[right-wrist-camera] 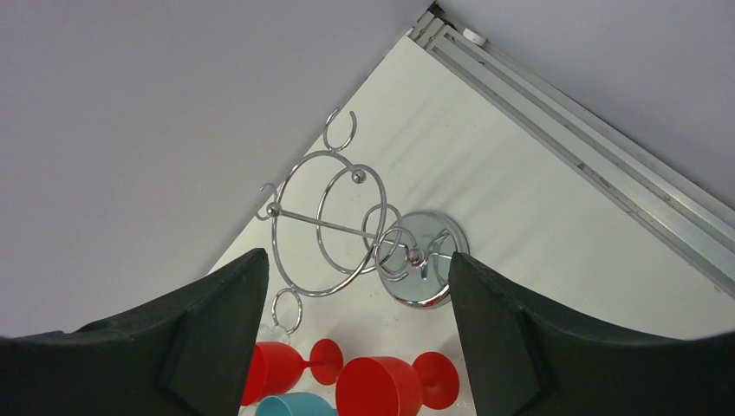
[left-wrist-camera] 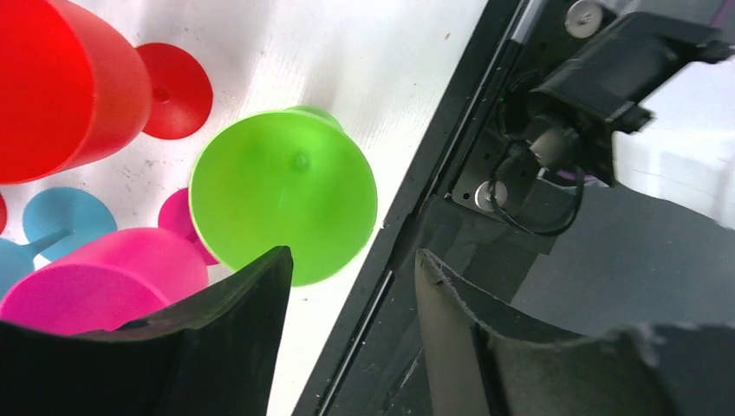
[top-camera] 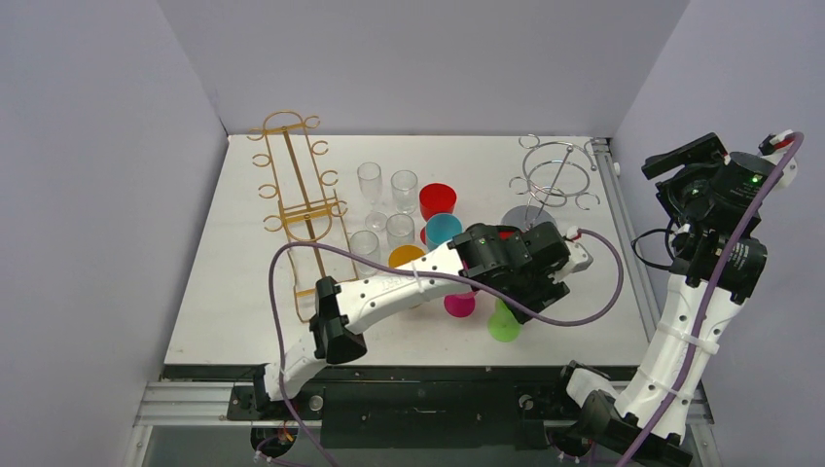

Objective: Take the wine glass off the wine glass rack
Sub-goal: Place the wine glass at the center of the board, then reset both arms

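A green wine glass stands upright on the white table near its front edge, also in the top view. My left gripper hangs just above and beside it, open; only part of the glass's rim, table edge and black frame show between its fingers. The silver wine glass rack stands at the back right, and I see no glass on its rings. My right gripper is open and empty, raised high at the right, looking down on that rack.
A gold wire rack stands at the back left. Clear glasses, red, blue, orange and pink glasses crowd the table's middle. The black table frame runs right beside the green glass.
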{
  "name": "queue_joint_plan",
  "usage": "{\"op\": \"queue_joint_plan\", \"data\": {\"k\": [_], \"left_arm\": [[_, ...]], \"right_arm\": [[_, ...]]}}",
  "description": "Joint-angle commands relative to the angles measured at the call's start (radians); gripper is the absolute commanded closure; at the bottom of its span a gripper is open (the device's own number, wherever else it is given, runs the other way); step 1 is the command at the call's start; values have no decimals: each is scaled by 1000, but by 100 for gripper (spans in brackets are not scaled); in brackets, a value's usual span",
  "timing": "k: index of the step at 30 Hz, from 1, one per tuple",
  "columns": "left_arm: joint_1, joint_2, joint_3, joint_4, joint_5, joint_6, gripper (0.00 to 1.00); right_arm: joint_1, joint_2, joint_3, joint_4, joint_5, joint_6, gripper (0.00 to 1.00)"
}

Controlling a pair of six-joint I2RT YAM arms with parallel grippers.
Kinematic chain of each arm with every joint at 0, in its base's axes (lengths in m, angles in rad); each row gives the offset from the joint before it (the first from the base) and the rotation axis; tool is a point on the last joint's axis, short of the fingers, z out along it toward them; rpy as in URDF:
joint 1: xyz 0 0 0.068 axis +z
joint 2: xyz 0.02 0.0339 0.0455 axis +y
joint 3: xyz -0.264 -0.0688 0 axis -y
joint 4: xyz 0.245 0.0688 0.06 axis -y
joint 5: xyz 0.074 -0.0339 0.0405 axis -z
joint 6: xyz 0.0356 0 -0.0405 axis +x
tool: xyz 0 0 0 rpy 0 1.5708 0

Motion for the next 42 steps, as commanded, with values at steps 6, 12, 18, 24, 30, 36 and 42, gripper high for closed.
{"op": "queue_joint_plan", "data": {"k": [6,12,18,24,30,36,42], "left_arm": [[44,-235,-6,97,-47,-38,32],[160,-393,-106,170,-94,-72,15],[349,-555,-226,257,-139,-123,3],[585,-698,-354,324,-137,-200,4],[672,-762,-422,310,-290,-216,4],[687,-802,-481,316,-332,-213,4],[693,-831,-523,353,-317,-211,4]], "right_arm": [[3,8,51,20,-40,1,28],[99,19,82,20,5,0,28],[303,30,90,44,109,10,28],[515,36,79,70,210,14,27],[704,30,58,88,294,8,27],[742,24,34,91,305,-8,26],[743,15,23,95,313,-14,26]]}}
